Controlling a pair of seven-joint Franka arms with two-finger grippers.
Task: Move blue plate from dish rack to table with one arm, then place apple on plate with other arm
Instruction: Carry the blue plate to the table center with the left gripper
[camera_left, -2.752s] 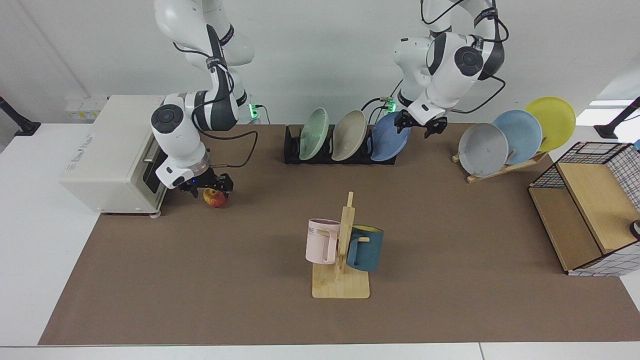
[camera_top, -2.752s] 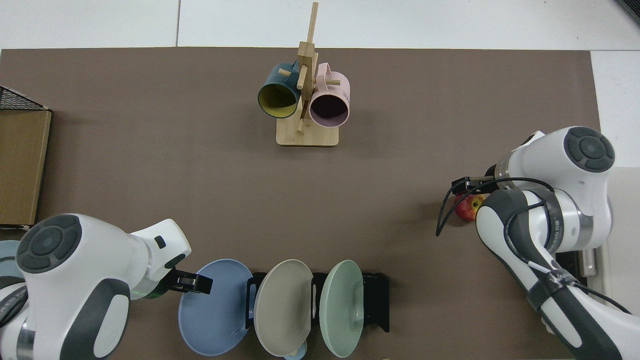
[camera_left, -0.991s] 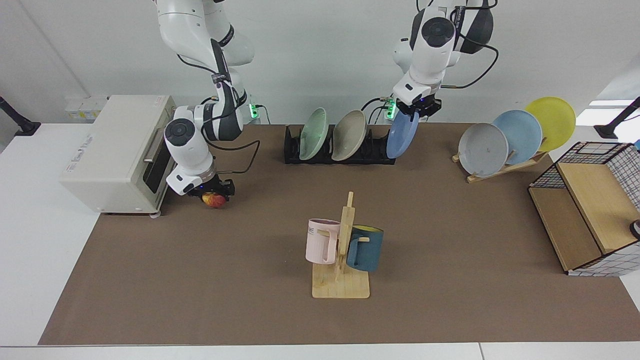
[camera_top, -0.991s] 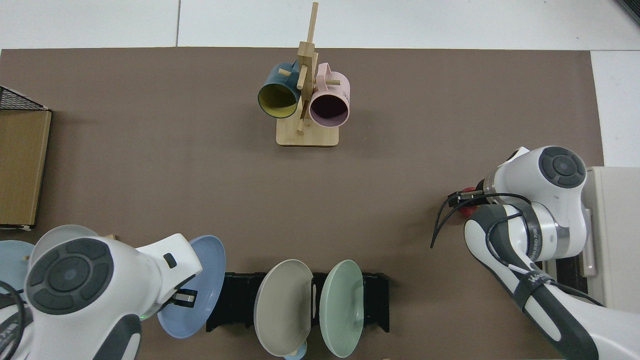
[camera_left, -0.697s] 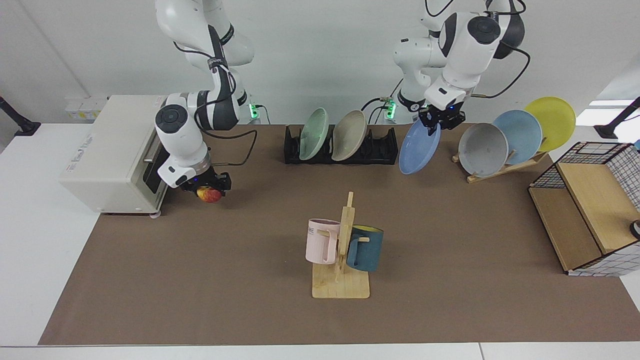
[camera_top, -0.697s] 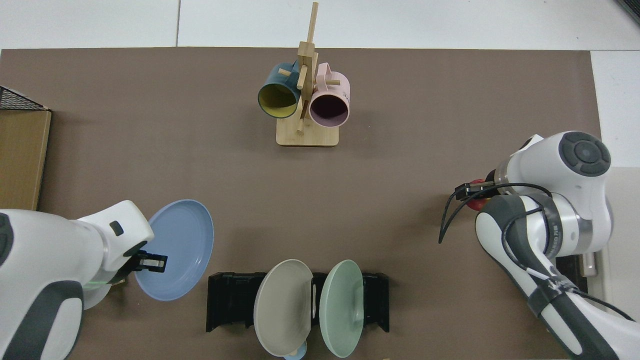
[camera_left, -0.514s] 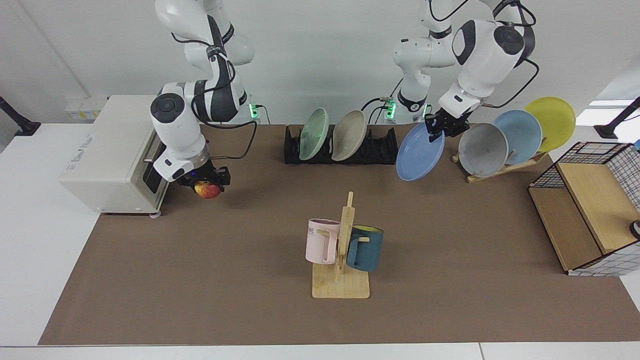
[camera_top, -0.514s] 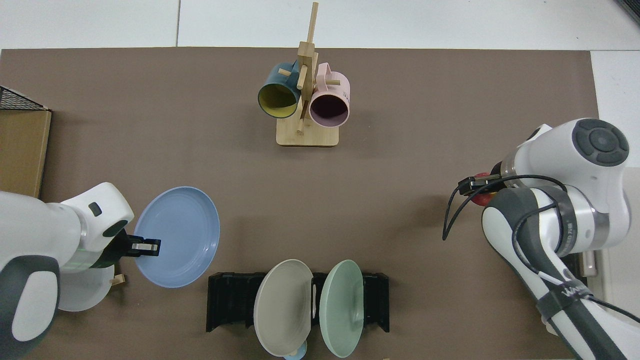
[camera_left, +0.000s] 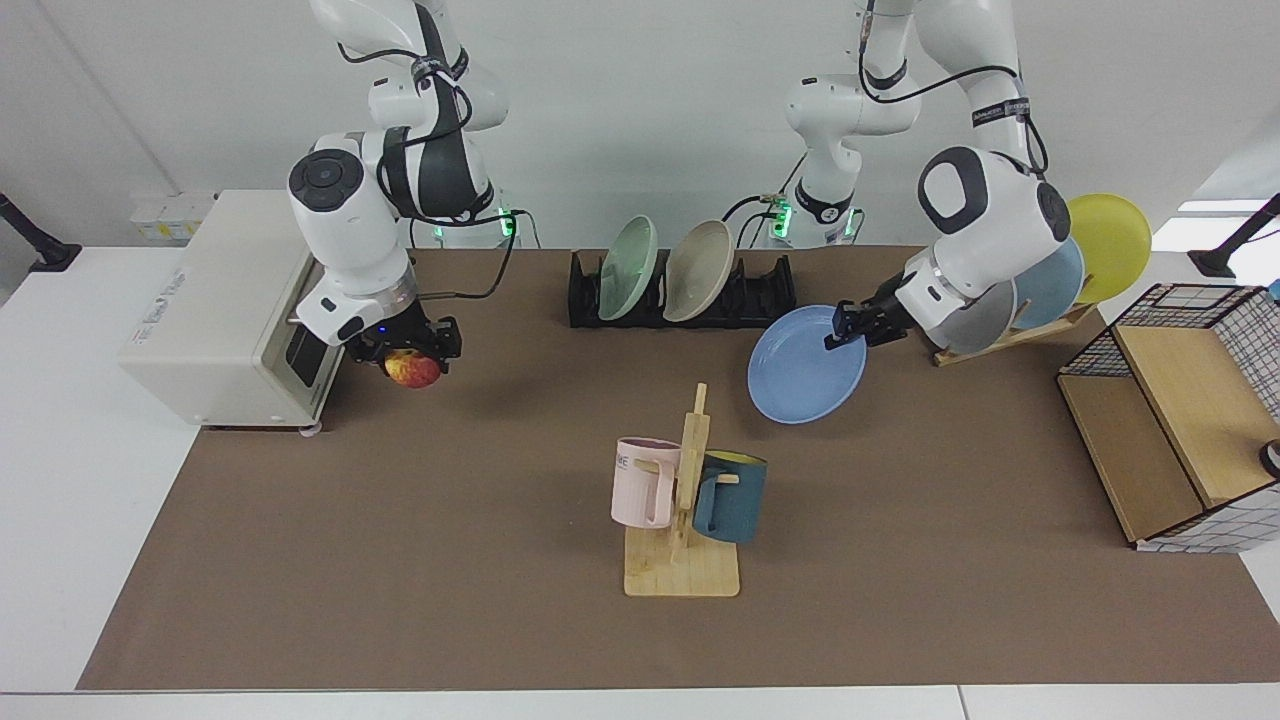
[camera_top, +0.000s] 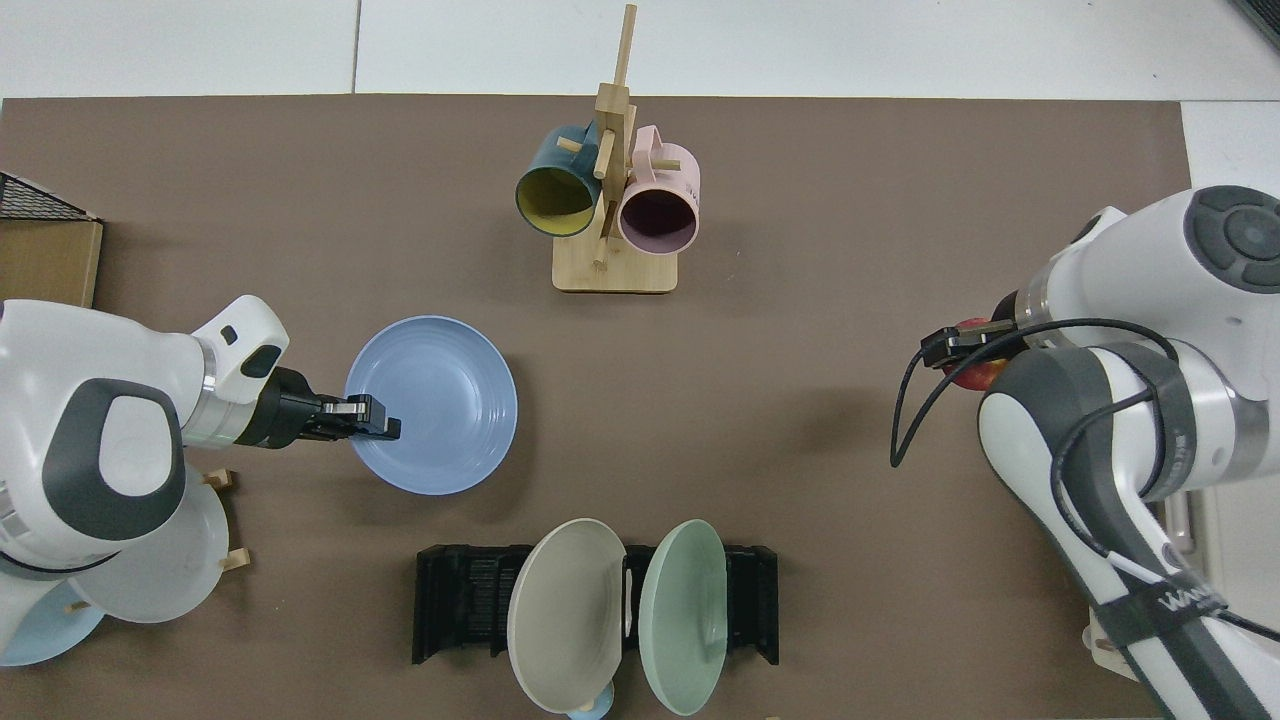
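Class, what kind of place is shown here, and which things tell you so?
Probably a robotics lab staged as a kitchen: two white robot arms at a mat-covered table, a dish rack with plates, and a wooden mug tree.

both arms are glossy white with rounded shells, dark grey bands at the joints and round dark grey caps with ringed faces. black cables loop along each arm, held by black straps with small white lettering. each wrist ends in a silver ring and black hardware. green lights glow at both bases.
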